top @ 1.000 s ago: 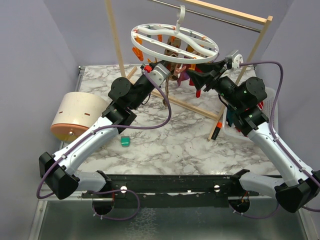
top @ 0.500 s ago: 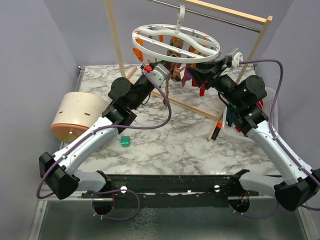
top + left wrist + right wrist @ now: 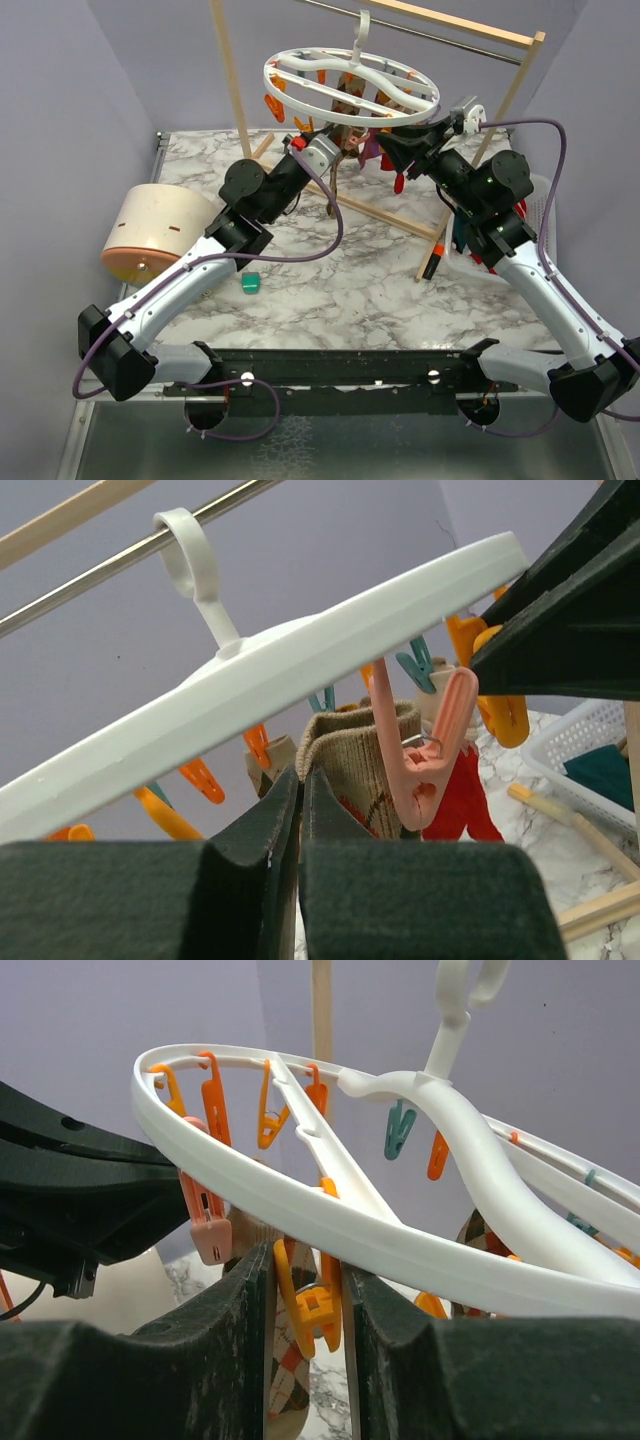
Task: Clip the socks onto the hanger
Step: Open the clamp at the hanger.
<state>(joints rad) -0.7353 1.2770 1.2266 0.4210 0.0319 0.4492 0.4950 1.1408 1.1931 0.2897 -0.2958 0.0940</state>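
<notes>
- From my feeds, this is a robotics lab cell dressed up as a laundry corner, not a real home.
- Plain grey-violet walls (image 3: pixel 60 100) box in a marble-pattern desk (image 3: pixel 330 285) on three sides.
- My left arm (image 3: pixel 185 280) and right arm (image 3: pixel 545 290) are bolted to a black rail (image 3: pixel 340 366) along the near edge, with purple cables (image 3: pixel 338 215) looping off them.
- The household things look like props: a bare wooden rack (image 3: pixel 228 70) with a metal rod (image 3: pixel 80 584), a white hanger (image 3: pixel 420 1250) hooked on it, a white basket (image 3: pixel 588 732) at the right and a cream drum (image 3: pixel 150 230) at the left.
</notes>
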